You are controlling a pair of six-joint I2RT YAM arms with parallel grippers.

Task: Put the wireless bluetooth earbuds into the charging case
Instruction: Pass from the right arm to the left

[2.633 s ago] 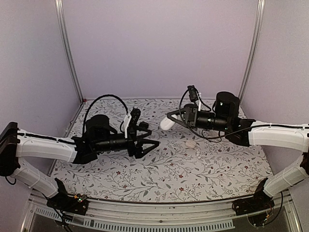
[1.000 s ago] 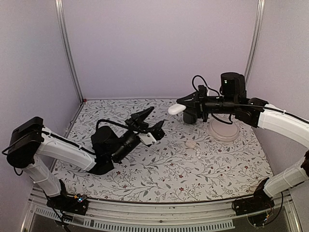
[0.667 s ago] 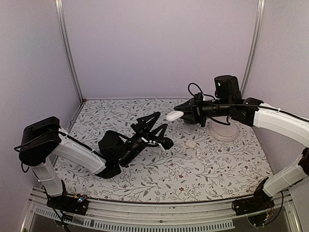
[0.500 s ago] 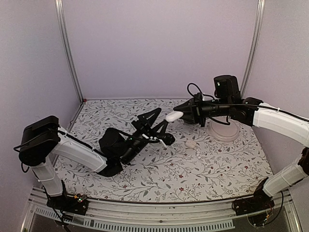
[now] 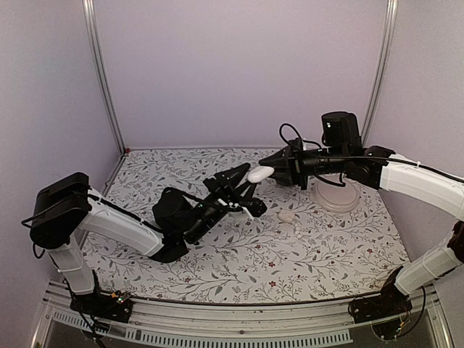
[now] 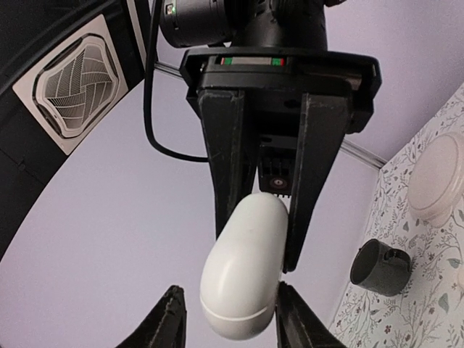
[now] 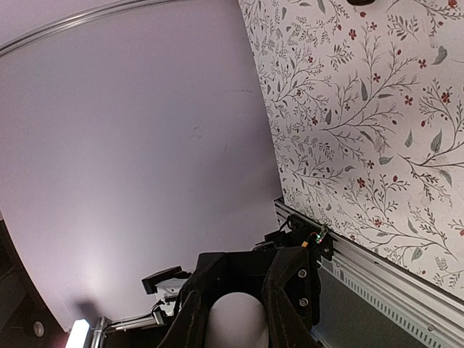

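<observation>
right gripper pinching the white charging case by one end, above the tabletop; left gripper spread, its fingertips flanking the case's free end; earbuds lying on the tabletop below the right gripper

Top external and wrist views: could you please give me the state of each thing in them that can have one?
charging case: lid closed, held in the air.
right gripper: shut on the charging case.
left gripper: open, its tips on either side of the case's free end, not clamped.
earbuds: lying loose on the table, not in the case.
</observation>
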